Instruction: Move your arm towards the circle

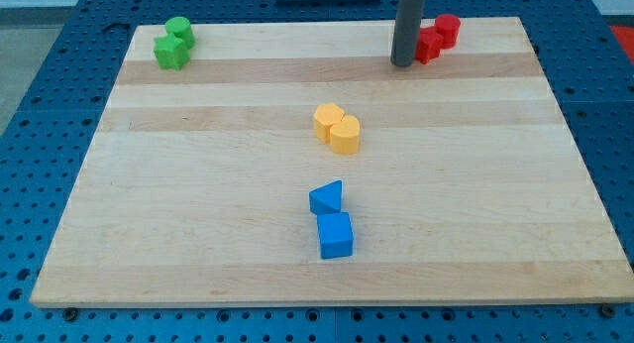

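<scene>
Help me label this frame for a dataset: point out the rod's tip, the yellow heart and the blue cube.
my tip (403, 62): camera view, the rod's very bottom end.
yellow heart (345, 135): camera view, middle of its curved side.
blue cube (336, 237): camera view, middle of its front face.

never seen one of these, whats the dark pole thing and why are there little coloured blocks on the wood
The dark pole is a robot arm's pushing rod; it has no claw and holds nothing. My tip rests on the wooden board near the view's top, just left of two red blocks. There is one camera picture, looking down at the board. Two green blocks sit at the top left, two yellow blocks, one a heart, in the middle, and a blue triangle and blue cube below them.
</scene>
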{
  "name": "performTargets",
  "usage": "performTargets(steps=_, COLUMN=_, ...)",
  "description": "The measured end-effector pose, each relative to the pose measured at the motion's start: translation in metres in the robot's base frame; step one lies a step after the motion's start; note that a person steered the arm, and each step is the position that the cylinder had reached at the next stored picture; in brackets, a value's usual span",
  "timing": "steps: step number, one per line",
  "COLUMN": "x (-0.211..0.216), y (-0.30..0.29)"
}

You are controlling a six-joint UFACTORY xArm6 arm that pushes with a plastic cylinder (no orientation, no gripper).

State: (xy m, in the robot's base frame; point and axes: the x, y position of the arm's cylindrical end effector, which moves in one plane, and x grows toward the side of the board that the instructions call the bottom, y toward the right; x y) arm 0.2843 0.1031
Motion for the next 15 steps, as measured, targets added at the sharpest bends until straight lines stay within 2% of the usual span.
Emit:
performTargets(steps=2, x=0.005, y=0.000)
performTargets(steps=4, x=0.029, y=0.000)
performTargets(steps=6, x=0.045, y=0.071)
performTargets(steps=9, x=0.057, y=0.077)
performTargets(steps=10, x=0.068, y=0.074)
performTargets(steps=13, x=0.126, y=0.012)
performTargets(steps=15, x=0.143, y=-0.015)
